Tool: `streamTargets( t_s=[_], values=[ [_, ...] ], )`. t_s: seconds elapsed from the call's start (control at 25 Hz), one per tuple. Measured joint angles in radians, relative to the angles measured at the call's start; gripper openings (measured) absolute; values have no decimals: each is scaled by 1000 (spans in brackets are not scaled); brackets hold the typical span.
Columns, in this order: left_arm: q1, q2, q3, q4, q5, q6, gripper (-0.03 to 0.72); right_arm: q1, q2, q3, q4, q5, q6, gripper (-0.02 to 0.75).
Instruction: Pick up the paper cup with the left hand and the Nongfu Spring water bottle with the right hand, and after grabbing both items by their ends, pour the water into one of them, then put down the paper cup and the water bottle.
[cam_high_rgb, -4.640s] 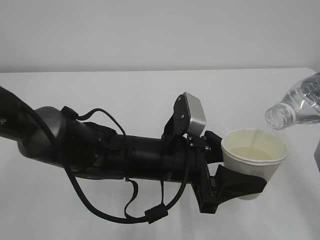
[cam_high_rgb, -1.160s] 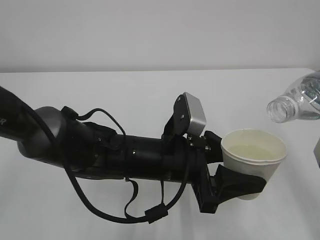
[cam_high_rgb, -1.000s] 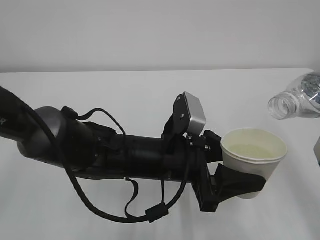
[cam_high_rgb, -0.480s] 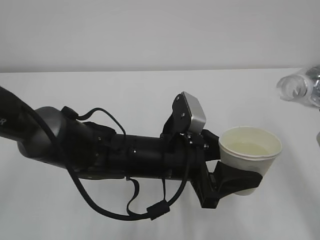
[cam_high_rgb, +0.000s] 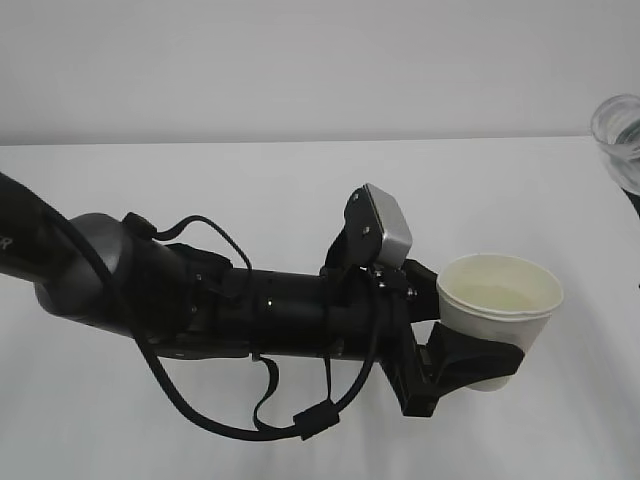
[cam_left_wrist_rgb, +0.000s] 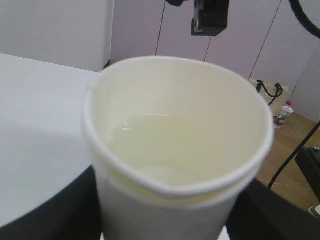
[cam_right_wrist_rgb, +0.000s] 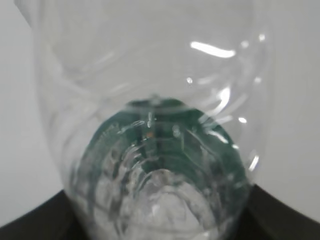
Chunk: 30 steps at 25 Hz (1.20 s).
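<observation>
My left gripper is shut on the lower part of the white paper cup, which it holds upright above the table. In the left wrist view the paper cup fills the frame, with water pooled in its cream inside and black fingers on both sides of it. The clear Nongfu Spring water bottle shows only its open mouth at the top right edge, apart from the cup. In the right wrist view the bottle stands between the right gripper's dark fingers, its green label seen through the plastic.
The white table runs under both arms to a pale wall at the back. The left arm's thick black body and cables lie across the table's left and middle. Past the table edge are a wooden floor, a bag and a small bottle.
The bottle has swung up and to the right, away from the cup, with its mouth turning upward. The cup has kept its place in the left gripper.
</observation>
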Motion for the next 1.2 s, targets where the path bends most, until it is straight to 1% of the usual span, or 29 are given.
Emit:
streamTargets(
  t_s=[0.36,0.6,0.8,1.0,1.2],
  values=[
    [0,0,0,-21,-13,0,475,0,0,0,14,-1,131,446],
    [0,0,0,-48,-17,0,475,0,0,0,18,-1,329,447],
    [0,0,0,-52,-17,0,475,0,0,0,30,-2,422,447],
    [0,0,0,-52,-18,0,474,0,0,0,46,-2,572,447],
    [0,0,0,-52,-22,0,475,0,0,0,54,-2,652,447]
  ],
)
